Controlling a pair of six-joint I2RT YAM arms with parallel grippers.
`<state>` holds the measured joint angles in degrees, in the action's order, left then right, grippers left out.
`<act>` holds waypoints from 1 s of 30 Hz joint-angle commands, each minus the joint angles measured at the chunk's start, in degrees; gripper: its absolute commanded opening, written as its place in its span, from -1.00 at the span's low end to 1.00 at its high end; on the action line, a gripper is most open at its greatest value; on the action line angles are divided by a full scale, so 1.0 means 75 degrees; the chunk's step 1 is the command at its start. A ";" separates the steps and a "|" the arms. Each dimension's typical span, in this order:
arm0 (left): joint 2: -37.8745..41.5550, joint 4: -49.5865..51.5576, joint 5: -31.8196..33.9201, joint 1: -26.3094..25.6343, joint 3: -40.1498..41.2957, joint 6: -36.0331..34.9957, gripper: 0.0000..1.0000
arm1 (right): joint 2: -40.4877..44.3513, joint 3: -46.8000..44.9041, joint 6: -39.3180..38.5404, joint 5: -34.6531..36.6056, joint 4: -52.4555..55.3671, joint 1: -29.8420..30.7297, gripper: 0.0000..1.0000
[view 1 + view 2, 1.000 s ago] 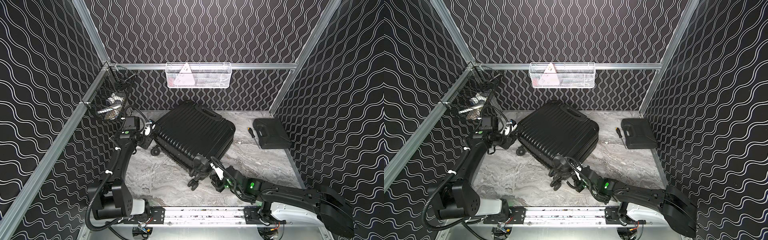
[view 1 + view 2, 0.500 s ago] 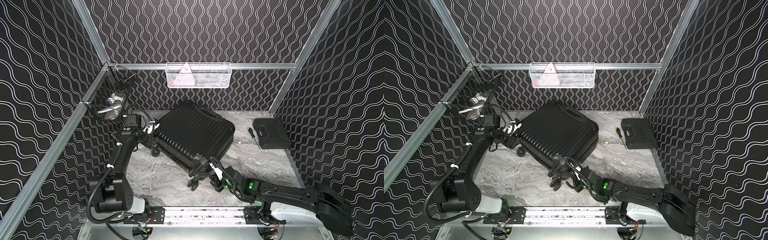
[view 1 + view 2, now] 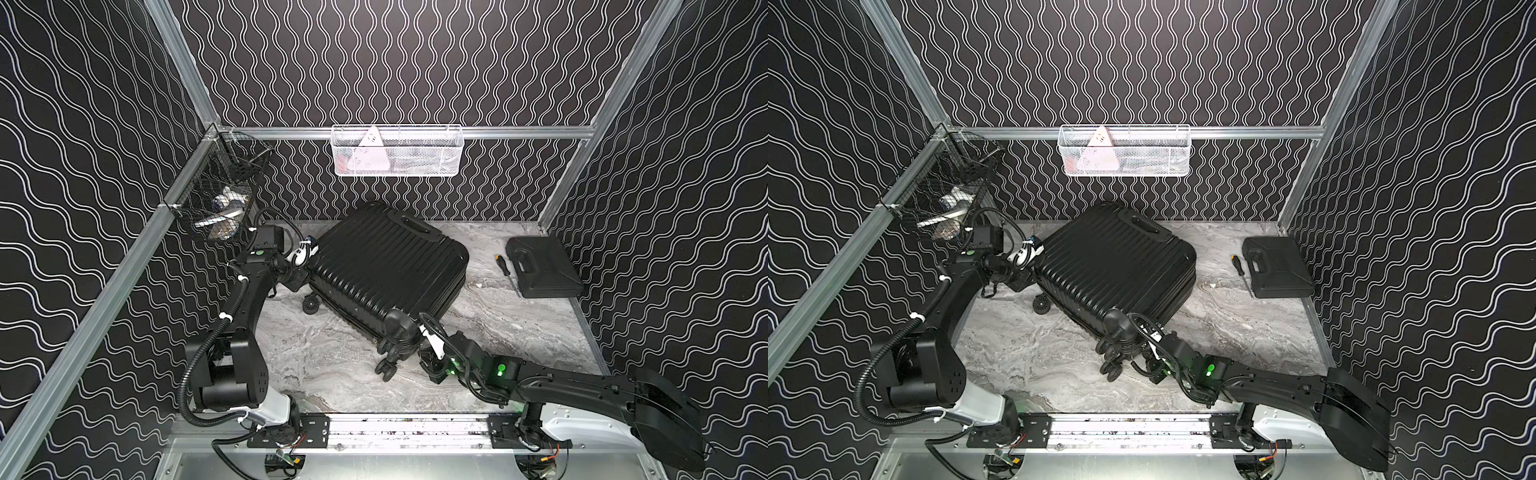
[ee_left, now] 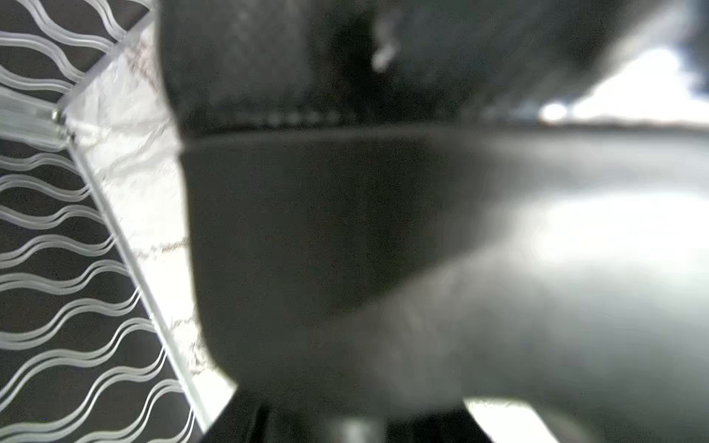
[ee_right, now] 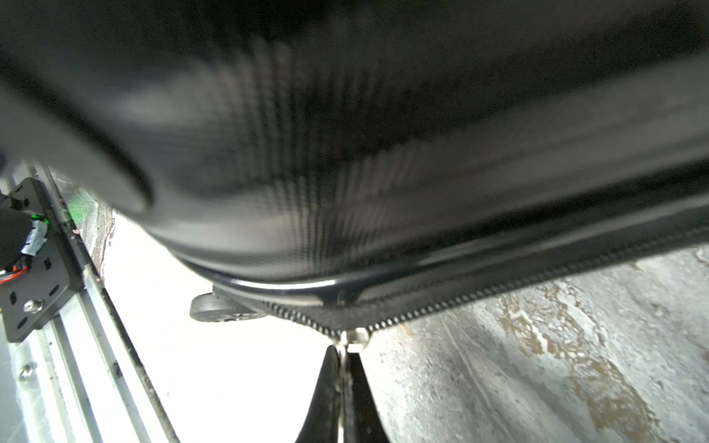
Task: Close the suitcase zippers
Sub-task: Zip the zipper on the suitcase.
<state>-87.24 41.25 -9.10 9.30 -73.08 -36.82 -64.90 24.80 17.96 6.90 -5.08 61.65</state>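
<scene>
Suitcase (image 3: 386, 266) on marble surface (image 3: 332, 365): my right fingers (image 5: 326, 391) pinch its zipper pull (image 5: 355, 337); left fingers (image 3: 300, 279) at its corner, partly open.

Top views sharp, even light, wrist cams blurred, floor glare

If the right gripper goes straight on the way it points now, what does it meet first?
Probably the zipper track on the rim of the suitcase: the right gripper, shut on the zipper pull, points at it from very near.
</scene>
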 commanded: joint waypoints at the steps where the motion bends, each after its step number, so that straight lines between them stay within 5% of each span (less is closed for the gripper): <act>1: 0.0078 0.0362 -0.0468 -0.0053 -0.0138 0.1331 -0.39 | -0.0072 0.0069 -0.0378 -0.1204 0.0424 0.0030 -1.00; 6: -0.0053 0.0359 0.0273 -0.0053 -0.0350 0.2946 -0.41 | 0.0164 -0.0071 -0.0347 -0.1865 0.0115 0.0053 -1.00; 17: 0.0713 -0.0843 0.0439 -0.0056 0.0324 0.5443 -0.47 | 0.0280 0.0057 -0.0228 -0.2536 -0.0061 0.0303 -1.00; 30: 0.1744 -0.2178 0.0159 -0.0065 0.1768 0.7773 -0.54 | -0.0241 -0.0280 0.1397 -0.1530 -0.2348 0.1099 -1.00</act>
<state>-75.26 40.29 -0.69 8.95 -60.38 -7.22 -66.37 22.94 26.06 5.98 -16.29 67.94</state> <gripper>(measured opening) 0.491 0.049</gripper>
